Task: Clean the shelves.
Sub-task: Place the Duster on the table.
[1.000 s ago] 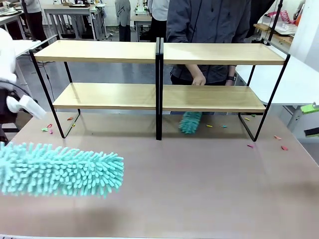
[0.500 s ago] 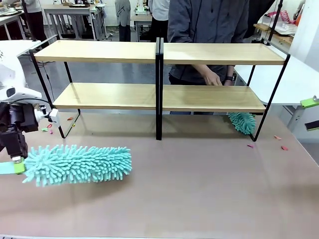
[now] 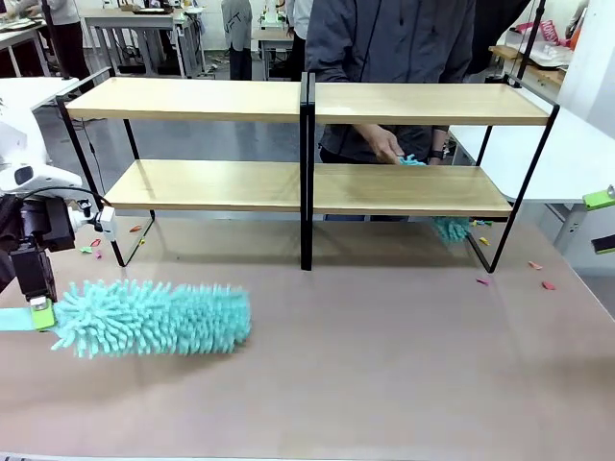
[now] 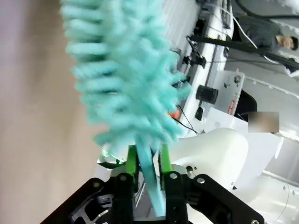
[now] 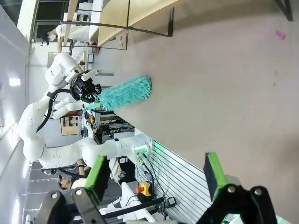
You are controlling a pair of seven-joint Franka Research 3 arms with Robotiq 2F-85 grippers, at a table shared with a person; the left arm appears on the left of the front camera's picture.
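Note:
The shelves (image 3: 211, 184) stand across the far half of the table, two light wooden boards in a black frame with a central divider. My left gripper (image 3: 38, 312) is at the left edge, shut on the flat handle of a fluffy teal duster (image 3: 154, 317) that lies low over the table, pointing right. In the left wrist view the green pads (image 4: 131, 161) clamp that handle below the duster (image 4: 126, 70). My right gripper (image 5: 156, 179) is open and holds nothing; it also shows at the right edge (image 3: 605, 221). The right wrist view shows the duster (image 5: 124, 93) and the shelves (image 5: 135, 14) far off.
A person stands behind the shelves with a hand (image 3: 384, 144) at the right lower board, holding a second teal duster (image 3: 450, 229) that hangs under that board. Small coloured scraps (image 3: 538, 274) lie on the table near both shelf ends. The table (image 3: 384, 365) in front is bare.
My left arm has carried the duster from close to the camera at the lower left out over the table. The person's duster swept from under the shelf's middle to its right end.

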